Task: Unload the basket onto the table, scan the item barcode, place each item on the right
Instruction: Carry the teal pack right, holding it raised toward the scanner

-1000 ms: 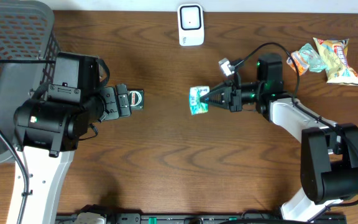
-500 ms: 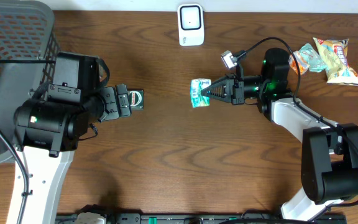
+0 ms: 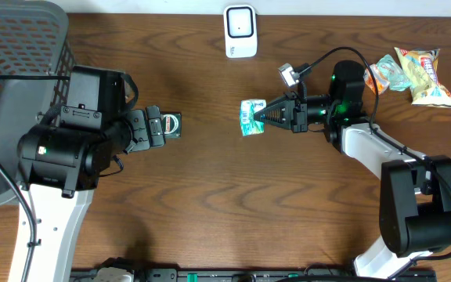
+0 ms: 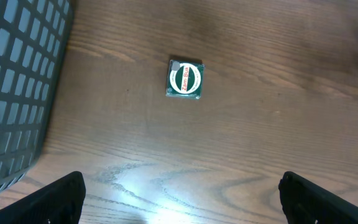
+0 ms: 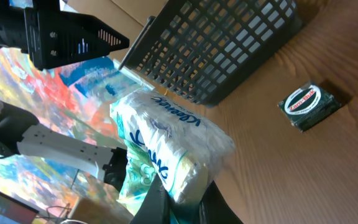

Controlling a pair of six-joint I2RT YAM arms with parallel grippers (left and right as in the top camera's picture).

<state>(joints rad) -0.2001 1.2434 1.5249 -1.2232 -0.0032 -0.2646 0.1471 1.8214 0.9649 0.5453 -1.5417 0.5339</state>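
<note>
Green-and-white tissue pack (image 3: 249, 117), pinched in the closed right gripper (image 3: 266, 117) centre-scene, on the near side of the white scanner (image 3: 240, 31): presentation step, next probably needing its barcode carried to face the scanner; left gripper (image 3: 155, 128) wide open, empty.

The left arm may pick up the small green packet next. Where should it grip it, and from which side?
Probably across two opposite straight edges of the small green packet, coming straight down from above. It lies flat, label up, low and square, with bare table around it, so the open left gripper could straddle it.
</note>
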